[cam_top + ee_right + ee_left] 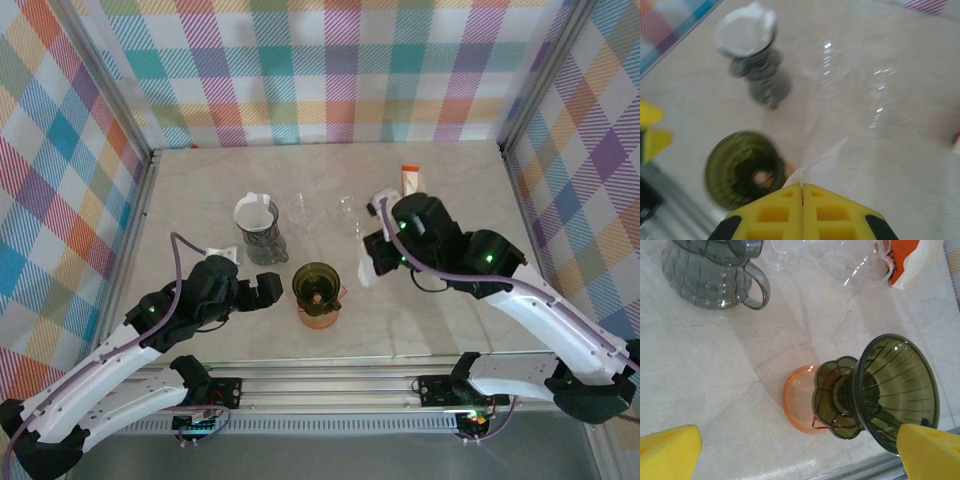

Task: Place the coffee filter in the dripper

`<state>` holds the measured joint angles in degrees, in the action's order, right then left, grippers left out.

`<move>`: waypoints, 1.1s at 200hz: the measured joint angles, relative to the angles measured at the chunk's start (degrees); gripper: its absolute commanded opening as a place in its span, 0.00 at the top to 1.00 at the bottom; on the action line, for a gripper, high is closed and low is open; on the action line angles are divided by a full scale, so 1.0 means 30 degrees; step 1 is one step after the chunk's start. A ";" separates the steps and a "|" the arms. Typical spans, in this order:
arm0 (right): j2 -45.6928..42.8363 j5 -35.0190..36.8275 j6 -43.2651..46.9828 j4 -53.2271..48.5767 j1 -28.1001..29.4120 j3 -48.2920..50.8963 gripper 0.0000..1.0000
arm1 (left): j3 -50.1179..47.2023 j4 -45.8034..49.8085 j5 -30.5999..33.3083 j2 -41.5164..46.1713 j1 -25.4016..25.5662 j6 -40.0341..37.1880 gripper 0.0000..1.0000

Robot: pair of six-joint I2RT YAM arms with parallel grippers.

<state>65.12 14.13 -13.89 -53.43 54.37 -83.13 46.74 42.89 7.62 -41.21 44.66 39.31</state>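
Note:
The olive-green dripper (317, 285) stands on an orange cup (320, 318) near the table's front middle. In the left wrist view the dripper (895, 390) lies between and ahead of the two yellow fingers of my open left gripper (800, 455), which hold nothing. My left gripper (262, 292) is just left of the dripper. My right gripper (375, 262) hovers to the dripper's right, shut on a thin white coffee filter (366, 274). Seen from the right wrist, the filter (820, 161) sticks out of the shut right gripper (802, 189), right of the dripper (745, 170).
A grey dripper holding a white filter (258, 225) stands behind the left gripper. Two clear glass vessels (310, 210) (350, 215) sit mid-table. An orange and white pack (410, 180) lies at the back right. Checked walls close three sides.

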 measured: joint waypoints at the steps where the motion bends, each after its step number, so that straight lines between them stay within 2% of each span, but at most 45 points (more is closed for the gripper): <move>1: 0.0051 -0.0015 -0.0087 -0.0124 0.0175 -0.0087 1.00 | 0.0007 0.0015 0.0000 0.0007 -0.0007 0.0000 0.00; 25: 0.1129 -0.0627 -0.0911 -0.1749 0.2288 -0.1807 1.00 | 0.0153 0.0182 0.0058 0.0189 -0.0066 -0.0087 0.00; 60: 0.2820 -0.1887 -0.1705 -0.3082 0.2543 -0.3592 1.00 | 0.0160 0.0189 0.0058 0.0175 -0.0066 -0.0284 0.00; 99: 0.5603 -0.3621 -0.2244 -0.3912 0.1501 -0.5486 1.00 | 0.0393 0.0219 0.0044 0.0175 -0.0073 -0.0495 0.00; 147: 0.7526 -0.5901 -0.2681 -0.4182 -0.0510 -0.5836 1.00 | 0.0597 0.0204 -0.0408 0.0175 -0.0080 -0.0707 0.00; 220: 1.0010 -0.5989 -0.3031 -0.4736 -0.1137 -0.6368 1.00 | 0.0663 -0.1770 -0.3461 -0.0117 -0.0087 -0.1501 0.01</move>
<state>95.15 -3.84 -22.98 -67.64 50.96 -102.24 48.73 37.58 -2.76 -41.56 44.40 34.81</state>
